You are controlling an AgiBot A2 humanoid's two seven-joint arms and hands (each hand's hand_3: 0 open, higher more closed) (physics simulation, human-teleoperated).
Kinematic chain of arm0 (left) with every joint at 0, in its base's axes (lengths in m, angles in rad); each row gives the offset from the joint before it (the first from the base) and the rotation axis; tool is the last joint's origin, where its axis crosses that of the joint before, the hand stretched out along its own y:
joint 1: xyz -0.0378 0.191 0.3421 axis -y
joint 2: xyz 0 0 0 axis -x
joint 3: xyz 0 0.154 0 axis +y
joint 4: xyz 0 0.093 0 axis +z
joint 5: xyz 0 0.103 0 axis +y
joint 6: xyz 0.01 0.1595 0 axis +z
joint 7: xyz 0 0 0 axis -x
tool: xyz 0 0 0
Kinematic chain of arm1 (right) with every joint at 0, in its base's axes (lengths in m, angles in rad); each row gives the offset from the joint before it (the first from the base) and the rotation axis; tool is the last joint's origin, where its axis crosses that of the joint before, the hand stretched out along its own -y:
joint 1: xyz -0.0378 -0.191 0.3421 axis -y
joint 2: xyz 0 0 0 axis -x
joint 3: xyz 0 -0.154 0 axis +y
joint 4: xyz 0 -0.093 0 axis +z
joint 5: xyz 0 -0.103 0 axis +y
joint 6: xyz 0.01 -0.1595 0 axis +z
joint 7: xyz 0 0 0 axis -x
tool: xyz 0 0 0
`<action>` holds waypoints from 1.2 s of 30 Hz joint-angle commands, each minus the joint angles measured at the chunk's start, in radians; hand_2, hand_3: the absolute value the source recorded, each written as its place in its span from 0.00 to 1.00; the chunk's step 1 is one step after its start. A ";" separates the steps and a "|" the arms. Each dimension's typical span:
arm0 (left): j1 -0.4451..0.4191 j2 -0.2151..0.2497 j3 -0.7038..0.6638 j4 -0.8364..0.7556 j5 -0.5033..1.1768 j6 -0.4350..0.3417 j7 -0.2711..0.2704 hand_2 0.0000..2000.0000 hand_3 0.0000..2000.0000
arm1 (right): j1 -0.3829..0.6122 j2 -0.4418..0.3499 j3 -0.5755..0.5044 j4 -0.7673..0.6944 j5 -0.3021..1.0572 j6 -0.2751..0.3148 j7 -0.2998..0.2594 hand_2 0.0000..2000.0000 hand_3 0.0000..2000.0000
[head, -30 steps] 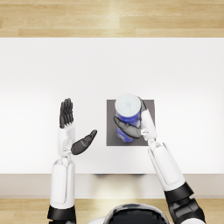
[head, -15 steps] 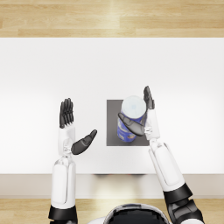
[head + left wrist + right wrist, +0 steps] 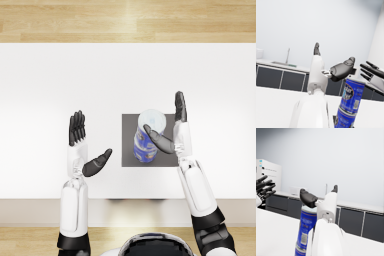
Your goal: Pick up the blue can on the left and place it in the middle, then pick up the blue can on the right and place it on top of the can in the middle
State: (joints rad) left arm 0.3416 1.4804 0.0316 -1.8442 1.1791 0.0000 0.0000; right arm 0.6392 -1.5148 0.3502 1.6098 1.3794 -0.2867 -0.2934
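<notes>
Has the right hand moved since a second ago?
Yes. The right hand has opened and drawn off the stacked blue cans toward the right edge of the grey mat, fingers now extended past it.

White table (image 3: 60,75) bearing a dark grey mat (image 3: 127,150) — behind, dark cabinets (image 3: 356,221) and a sink tap (image 3: 287,53).

One can (image 3: 145,150) atop another on the mat (image 3: 129,150), between the two hands.
</notes>
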 commanded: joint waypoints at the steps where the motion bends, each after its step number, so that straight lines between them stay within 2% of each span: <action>1: 0.046 0.004 -0.016 -0.013 0.000 0.000 0.000 0.00 0.00 | 0.022 -0.012 -0.069 0.059 0.000 0.001 -0.001 0.00 0.00; 8: 0.154 -0.003 -0.090 -0.035 0.000 0.000 0.000 0.00 0.00 | 0.012 -0.017 -0.216 0.161 0.000 0.002 0.000 0.00 0.00; 9: 0.170 -0.006 -0.100 -0.030 0.000 0.000 0.000 0.00 0.00 | 0.007 -0.016 -0.239 0.173 0.000 0.024 0.011 0.00 0.00; 10: 0.173 -0.006 -0.111 -0.023 0.000 0.000 0.000 0.00 0.00 | 0.002 -0.016 -0.259 0.180 0.000 0.098 0.071 0.00 0.00; 12: 0.179 -0.008 -0.127 -0.001 0.000 0.000 0.000 0.00 0.00 | -0.008 -0.016 -0.302 0.187 -0.001 0.190 0.179 0.00 0.00; 14: 0.176 -0.007 -0.148 0.030 0.000 0.000 0.000 0.00 0.00 | -0.018 -0.016 -0.342 0.192 -0.001 0.237 0.235 0.00 0.00; 17: 0.158 -0.004 -0.172 0.048 0.000 0.000 0.000 0.00 0.00 | -0.029 -0.016 -0.386 0.185 -0.001 0.268 0.272 0.00 0.00; 23: 0.138 0.001 -0.169 0.053 0.000 0.000 0.000 0.00 0.00 | -0.059 -0.018 -0.377 0.162 -0.001 0.284 0.290 0.00 0.00; 36: 0.134 0.002 -0.173 0.058 0.000 0.000 0.000 0.00 0.00 | -0.070 -0.019 -0.381 0.152 -0.001 0.287 0.293 0.00 0.00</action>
State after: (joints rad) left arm 0.4757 1.4822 -0.1416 -1.7860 1.1788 0.0000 0.0000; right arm 0.5693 -1.5335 -0.0311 1.7617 1.3784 0.0000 0.0000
